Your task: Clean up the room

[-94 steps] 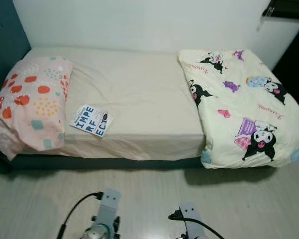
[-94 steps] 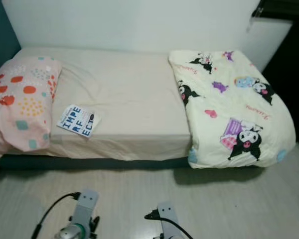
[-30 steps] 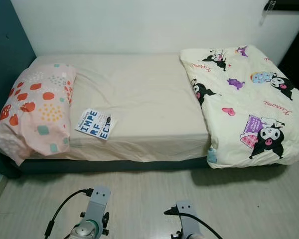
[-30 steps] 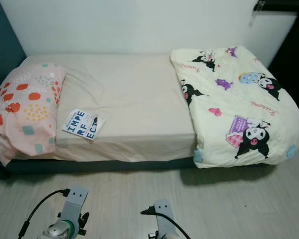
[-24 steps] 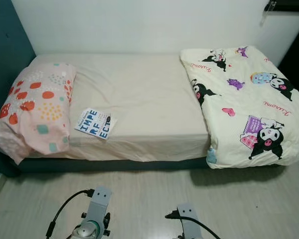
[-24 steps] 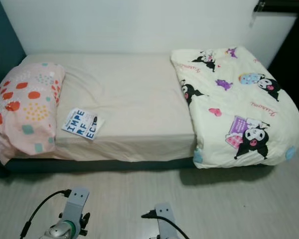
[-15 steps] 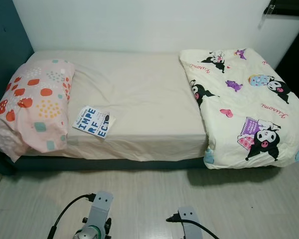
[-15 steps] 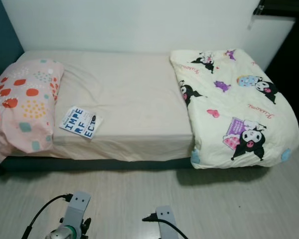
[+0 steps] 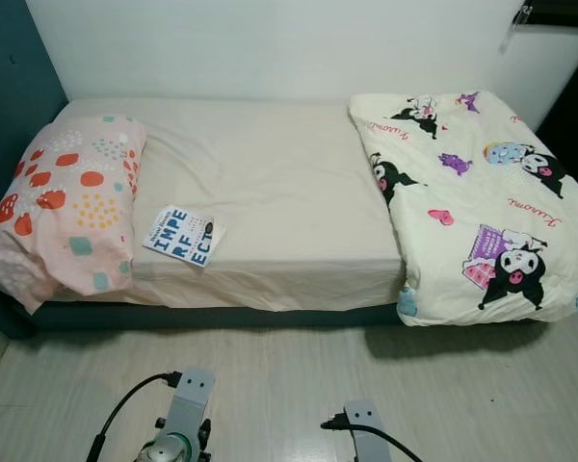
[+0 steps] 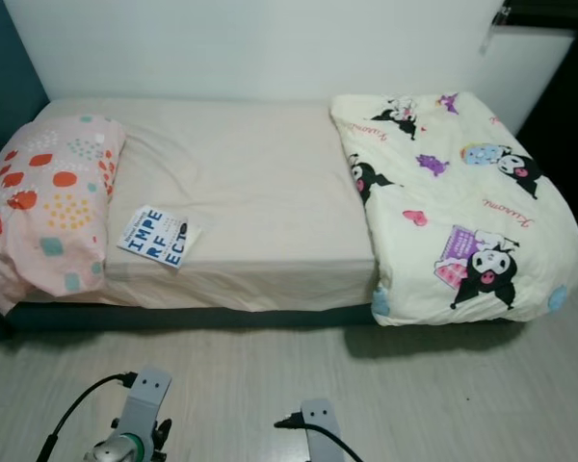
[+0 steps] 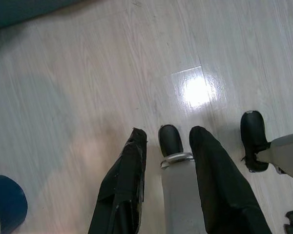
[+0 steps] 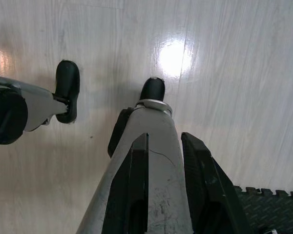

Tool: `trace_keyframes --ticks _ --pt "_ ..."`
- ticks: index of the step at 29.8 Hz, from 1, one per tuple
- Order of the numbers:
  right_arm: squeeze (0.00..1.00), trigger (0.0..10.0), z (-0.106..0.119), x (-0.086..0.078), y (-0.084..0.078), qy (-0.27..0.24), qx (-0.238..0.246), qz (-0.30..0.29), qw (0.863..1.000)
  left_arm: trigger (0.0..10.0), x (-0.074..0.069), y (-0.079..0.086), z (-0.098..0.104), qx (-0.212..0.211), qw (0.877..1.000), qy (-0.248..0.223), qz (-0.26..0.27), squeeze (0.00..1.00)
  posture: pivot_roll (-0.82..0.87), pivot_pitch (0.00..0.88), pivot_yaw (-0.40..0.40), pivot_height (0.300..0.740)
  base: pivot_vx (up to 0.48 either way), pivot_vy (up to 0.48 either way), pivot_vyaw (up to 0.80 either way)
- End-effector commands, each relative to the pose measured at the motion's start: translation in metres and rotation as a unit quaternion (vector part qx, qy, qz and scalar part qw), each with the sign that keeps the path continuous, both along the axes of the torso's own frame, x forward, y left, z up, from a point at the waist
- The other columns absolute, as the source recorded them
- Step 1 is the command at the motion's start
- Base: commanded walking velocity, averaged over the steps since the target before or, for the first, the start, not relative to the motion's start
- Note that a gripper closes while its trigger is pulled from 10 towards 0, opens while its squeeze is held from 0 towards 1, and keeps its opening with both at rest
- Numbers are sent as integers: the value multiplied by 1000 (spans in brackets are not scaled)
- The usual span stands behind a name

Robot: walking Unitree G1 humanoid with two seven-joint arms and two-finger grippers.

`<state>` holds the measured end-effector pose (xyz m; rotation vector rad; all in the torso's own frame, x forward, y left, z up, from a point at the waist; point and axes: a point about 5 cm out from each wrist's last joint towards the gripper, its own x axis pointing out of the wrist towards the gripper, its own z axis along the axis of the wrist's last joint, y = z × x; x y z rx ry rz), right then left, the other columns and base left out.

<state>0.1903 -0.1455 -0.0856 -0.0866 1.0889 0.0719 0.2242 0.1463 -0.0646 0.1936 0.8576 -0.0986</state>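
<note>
A single bed point(image 9: 270, 207) against a white wall faces the robot across a pale wood-grain floor point(image 9: 289, 375). On its smooth cream sheet a thin paperback book point(image 9: 181, 236) with bold blue lettering lies flat near the front edge, just beside a plump pink pillow point(image 9: 67, 207) printed with red and teal spots. A soft, puffy cartoon-print quilt point(image 9: 472, 202) is bunched over the bed's right end and droops past the front edge.

Both arms hang low over the floor, well apart from the bed. The left gripper point(image 11: 166, 195) and right gripper point(image 12: 163, 190) have their jaws parted and hold nothing; through each gap the robot's own leg and foot show against the glossy boards.

The risks from here look plain: the slim book sits flat on yielding bedding, so the jaws could pinch sheet along with cover, or nudge it off the edge. The slack quilt may slide to the floor if tugged unevenly. A dark blue object at the left wrist view's corner is too cropped to identify.
</note>
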Motion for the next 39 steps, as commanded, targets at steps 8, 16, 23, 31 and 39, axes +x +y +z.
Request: trace_keyframes --ticks 8,16,23,31,39 --pt "0 10000 3 6 2 -3 4 -5 1000 10000 -1 -2 -1 4 1000 11 -6 0 83 21 66 740 0 0 0" --pt "0 10000 3 6 -8 -4 -3 -2 1000 10000 -6 -7 -4 -9 1000 14 10 0 70 6 61 740 0 0 0" --pt "0 10000 3 5 -13 -5 -3 -18 1000 10000 -6 -7 -4 -11 1000 15 10 0 38 0 72 740 0 0 0" --pt "0 10000 3 6 -16 -5 -9 -10 1000 10000 -5 -14 -4 -9 1000 18 -10 0 30 0 53 740 0 0 0" --pt "0 10000 4 8 -11 -9 -8 -5 1000 10000 -6 -12 -4 -10 1000 17 8 0 32 0 52 740 0 0 0"
